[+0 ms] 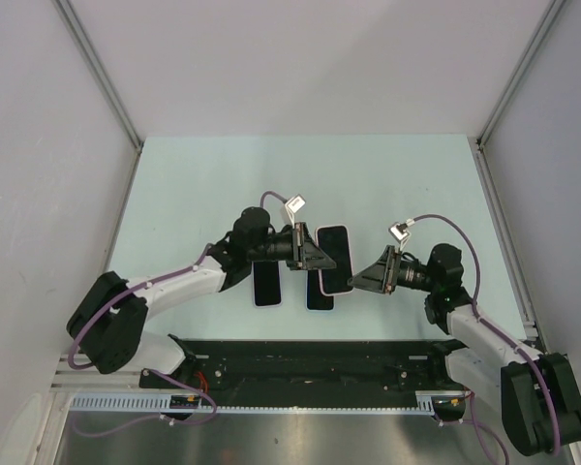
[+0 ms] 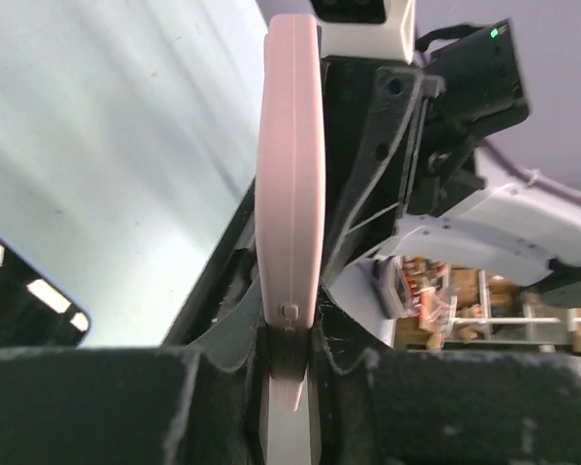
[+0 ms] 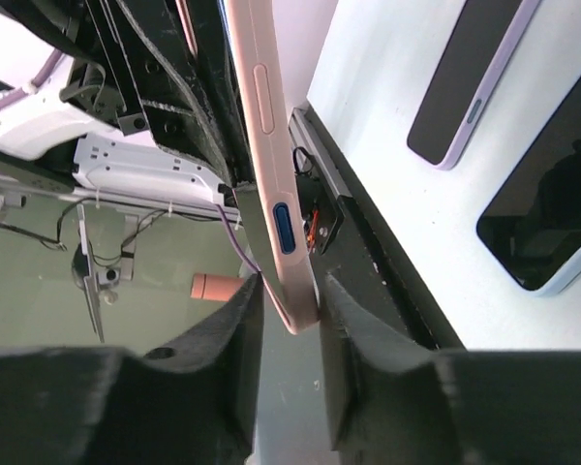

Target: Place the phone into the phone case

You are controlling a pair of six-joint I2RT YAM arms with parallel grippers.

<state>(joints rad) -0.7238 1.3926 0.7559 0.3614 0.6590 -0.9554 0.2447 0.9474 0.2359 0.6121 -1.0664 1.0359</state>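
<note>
Two robot arms meet over a pale desk (image 1: 223,184), sharing one pink phone case (image 1: 335,250) held up off the surface between them. The left pincer (image 1: 318,258) clamps the case from its left side, and the right pincer (image 1: 354,281) is opening at its near right corner.

From above, the case shows a dark, glossy face inside a pink rim; whether a phone sits fully in it cannot be told. The wrist cameras see only the thin edge. On the left wrist, the pink rim stands upright out of the narrow gap between the padded fingers (image 2: 107,407). On the right wrist, the rim carries a long moulded side button and a small blue one, and black pads stand on both sides of it.

Two more dark phones lie flat on the desk. One phone (image 1: 320,296) is just beside the case toward the arm bases. The other phone (image 1: 266,285) lies further to the case's left, under the left arm. The right wrist view shows their pale edges, one lilac and one blue.
</note>
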